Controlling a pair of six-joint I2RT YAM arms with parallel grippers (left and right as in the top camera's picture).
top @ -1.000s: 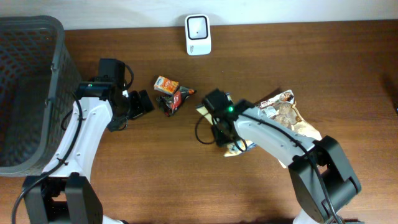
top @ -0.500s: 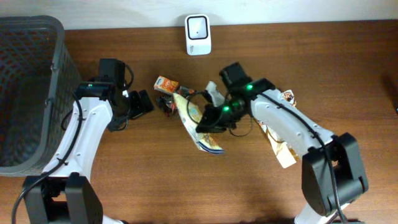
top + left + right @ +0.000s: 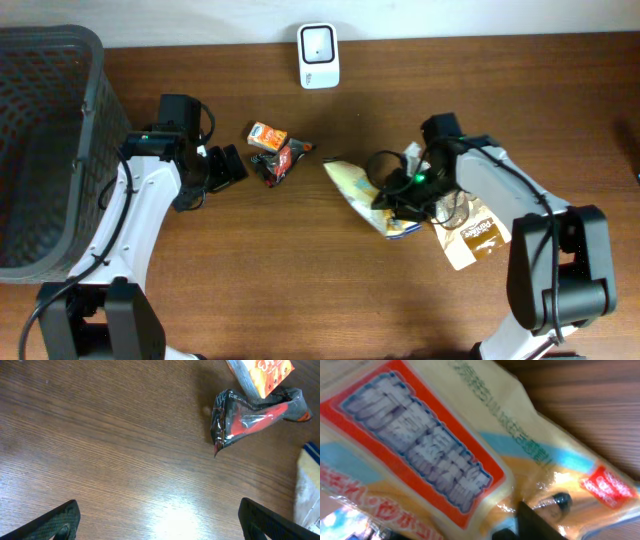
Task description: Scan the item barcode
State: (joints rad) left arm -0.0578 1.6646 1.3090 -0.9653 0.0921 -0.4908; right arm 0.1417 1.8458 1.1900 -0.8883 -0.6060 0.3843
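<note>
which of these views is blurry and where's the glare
Right wrist view: the yellow snack bag sits too close and looks soft, with shiny spots on its foil. Left wrist view: sharper, a bright glare patch on the table near the bottom edge, sheen on the red and black wrapper. Overhead view: sharp, evenly lit.

Dark mesh basket (image 3: pixel 50 140), far left

The desk (image 3: pixel 250 290) is smooth, faintly shiny wood. The yellow pouch (image 3: pixel 352 182) and black-red wrapper (image 3: pixel 250 415) are glossy, crinkled plastic.
</note>
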